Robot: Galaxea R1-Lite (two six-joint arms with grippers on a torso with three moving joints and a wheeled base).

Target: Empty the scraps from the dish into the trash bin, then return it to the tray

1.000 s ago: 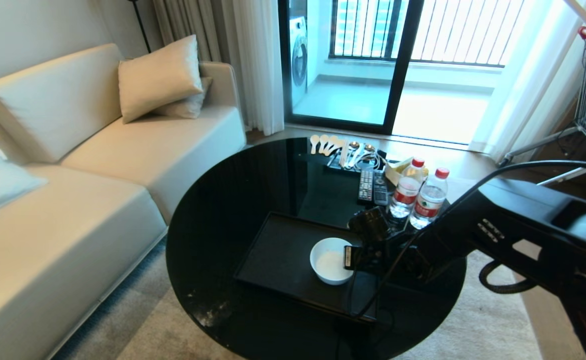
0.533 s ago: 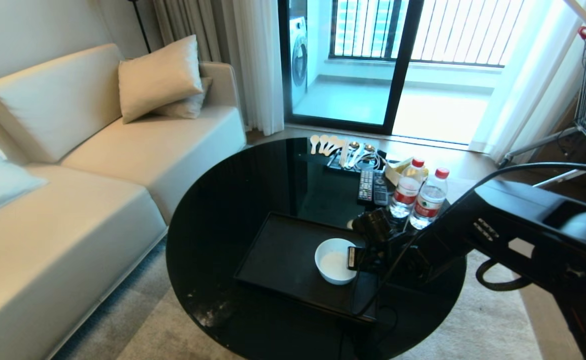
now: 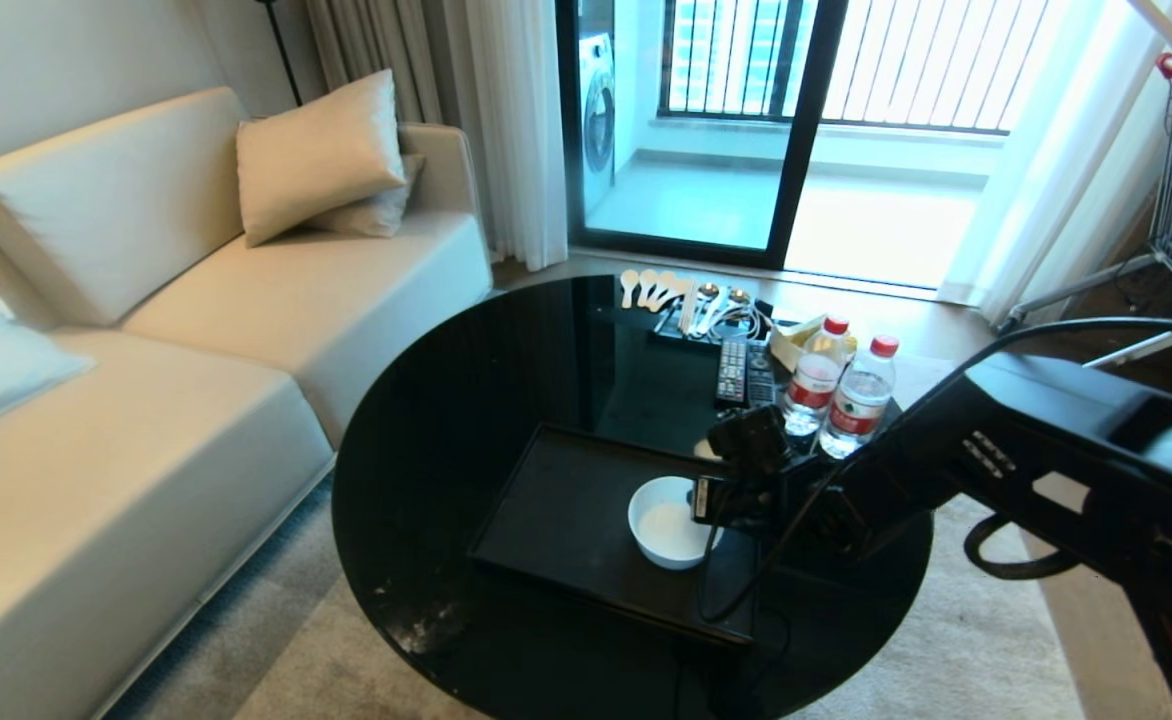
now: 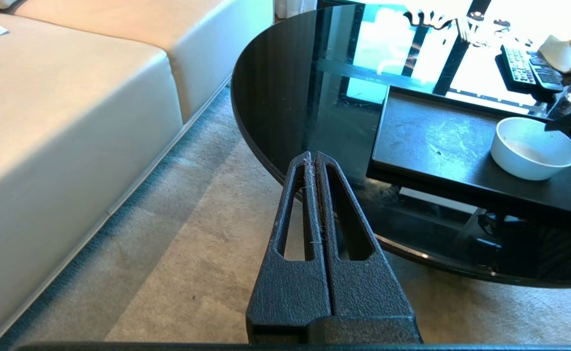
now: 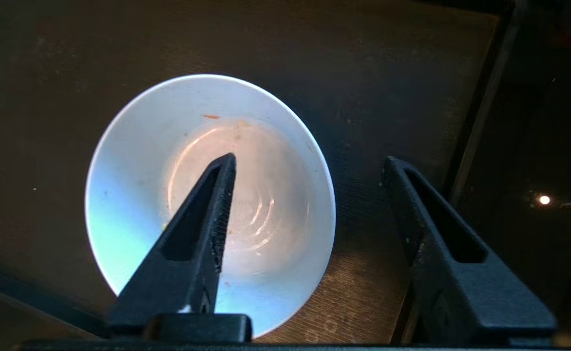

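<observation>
On the tray (image 3: 566,510), near its right edge, sits the dish (image 3: 668,522), upright, only specks inside. Right pincer (image 5: 310,165) above it, fingers spread wide: one over the dish's hollow, one outside the rim. Left pincer (image 4: 313,158) closed, beside the bench (image 3: 506,350)

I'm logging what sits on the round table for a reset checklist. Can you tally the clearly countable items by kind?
Tray: 1
Bowl: 1
Water bottles: 2
Remotes: 2
Total: 6
The cutlery at the far edge is too bunched to count.
</observation>
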